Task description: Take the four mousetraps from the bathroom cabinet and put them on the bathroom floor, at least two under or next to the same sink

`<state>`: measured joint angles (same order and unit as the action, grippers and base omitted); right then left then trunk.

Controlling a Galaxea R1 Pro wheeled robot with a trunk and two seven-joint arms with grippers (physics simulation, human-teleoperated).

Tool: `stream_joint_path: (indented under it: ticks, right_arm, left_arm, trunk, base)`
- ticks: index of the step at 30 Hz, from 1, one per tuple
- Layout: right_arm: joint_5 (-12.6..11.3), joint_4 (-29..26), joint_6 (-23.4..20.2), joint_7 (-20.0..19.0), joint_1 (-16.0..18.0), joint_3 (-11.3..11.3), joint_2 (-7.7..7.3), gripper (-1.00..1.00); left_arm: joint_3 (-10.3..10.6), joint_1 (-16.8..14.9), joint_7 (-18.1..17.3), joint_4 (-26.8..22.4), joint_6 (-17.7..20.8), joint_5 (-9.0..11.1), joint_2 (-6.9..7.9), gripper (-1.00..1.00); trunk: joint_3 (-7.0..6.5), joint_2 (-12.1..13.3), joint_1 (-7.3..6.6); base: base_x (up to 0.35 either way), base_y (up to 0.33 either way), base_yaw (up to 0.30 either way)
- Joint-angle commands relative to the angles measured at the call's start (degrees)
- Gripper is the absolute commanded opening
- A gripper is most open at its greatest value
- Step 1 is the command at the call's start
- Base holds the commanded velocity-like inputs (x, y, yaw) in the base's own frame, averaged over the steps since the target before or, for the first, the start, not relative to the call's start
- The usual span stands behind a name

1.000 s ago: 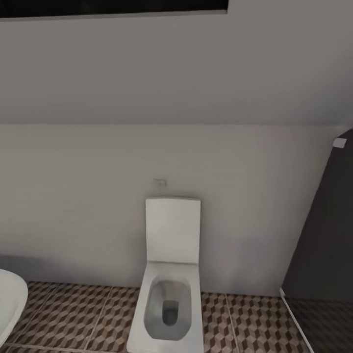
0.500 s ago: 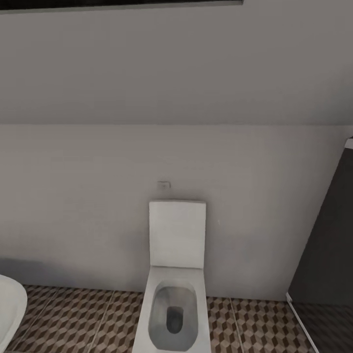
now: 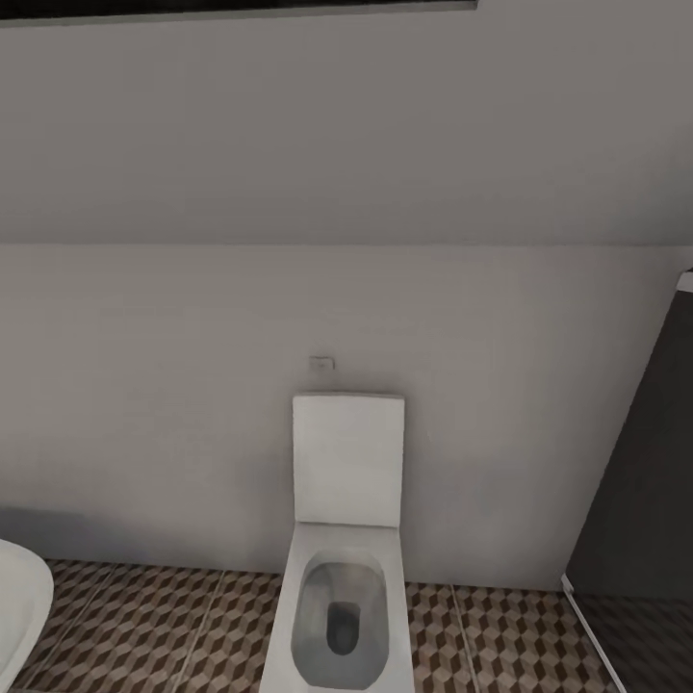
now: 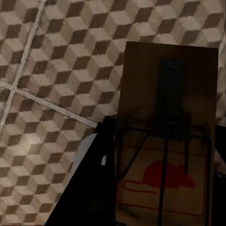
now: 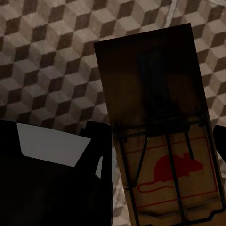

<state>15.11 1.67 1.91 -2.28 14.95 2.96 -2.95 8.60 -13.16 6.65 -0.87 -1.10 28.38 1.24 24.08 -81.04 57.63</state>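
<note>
item 1, head view: white square toilet [image 3: 342,587] with raised lid, set against a plain pale wall [image 3: 346,318]. small pale plate [image 3: 321,364] on the wall just above the lid. bathroom floor [image 3: 144,626] of cube-patterned tiles in brown, beige and white, running along the foot of the wall on both sides of the toilet. rounded white rim of a basin or bidet [image 3: 19,602] at the lower left edge. dark panel [image 3: 640,481] at the right edge, leaning in the view. dark strip [image 3: 231,6] along the top edge.

item 2, left wrist view: left gripper [image 4: 160,188], dark fingers [image 4: 92,188] on either side of a mousetrap [image 4: 165,141]. jaws clamped on the long edges of the board. board is brown wood with dark wire parts and a red mouse print at the near end. far end of the board juts out over the tiled floor [image 4: 52,70]; whether it touches the floor cannot be told. pale grout lines cross beneath.

item 3, right wrist view: right gripper [image 5: 162,179], jaws clamped on a second mousetrap [image 5: 155,122], one dark finger [image 5: 96,165] against its side edge. same brown board, dark wire, red mouse print. it sits slightly tilted in the view, above the cube-patterned floor [image 5: 52,61]; contact with the floor cannot be told.
</note>
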Motion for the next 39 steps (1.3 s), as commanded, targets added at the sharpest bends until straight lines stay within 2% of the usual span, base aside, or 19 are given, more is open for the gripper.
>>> stream_joint_path:
  ticks: [1,2,3,5,9,22,39]
  right_arm:
    - [0.1,0.1,0.2,-0.2,0.1,0.5,-0.01,-1.0]
    - [-0.2,0.1,0.2,-0.2,0.1,0.6,0.0,-1.0]
    - [-1.3,0.1,0.2,-0.1,0.1,1.1,0.01,-1.0]
    - [-2.5,0.1,0.1,-0.1,0.1,1.5,-0.01,-1.0]
    - [-3.8,0.1,0.2,-0.1,0.1,1.7,-0.07,-1.0]
    - [-4.2,0.1,0.4,-0.1,0.1,1.8,0.08,-1.0]
    - [-4.0,0.0,0.5,-0.1,0.1,1.8,0.23,-1.0]
  left_arm:
    - [1.2,0.0,0.4,-0.2,-0.1,-0.5,-0.04,-1.0]
    - [1.7,0.0,0.4,-0.4,-0.1,-1.3,-0.07,-1.0]
    - [3.0,0.0,0.5,-1.0,0.0,-3.3,-0.17,-1.0]
    - [3.6,0.0,0.6,-1.7,0.0,-4.6,-0.22,-1.0]
    - [4.1,0.0,0.7,-2.4,0.1,-5.6,-0.32,-1.0]
    - [4.1,0.0,0.9,-2.5,-0.2,-5.6,-0.25,-1.0]
    - [3.6,0.0,1.0,-2.5,-0.3,-5.4,-0.18,-1.0]
  trunk:
    - [0.06,0.0,0.0]
    - [0.06,0.0,0.0]
    - [0.06,0.0,0.0]
    - [0.06,0.0,0.0]
    - [0.06,0.0,0.0]
    - [0.06,0.0,0.0]
    - [3.11,-6.9,3.73]
  base:
    - [0.0,0.0,0.0]
    - [0.0,0.0,0.0]
    - [0.0,0.0,0.0]
    - [0.0,0.0,0.0]
    - [0.0,0.0,0.0]
    - [0.0,0.0,0.0]
    - [0.0,0.0,0.0]
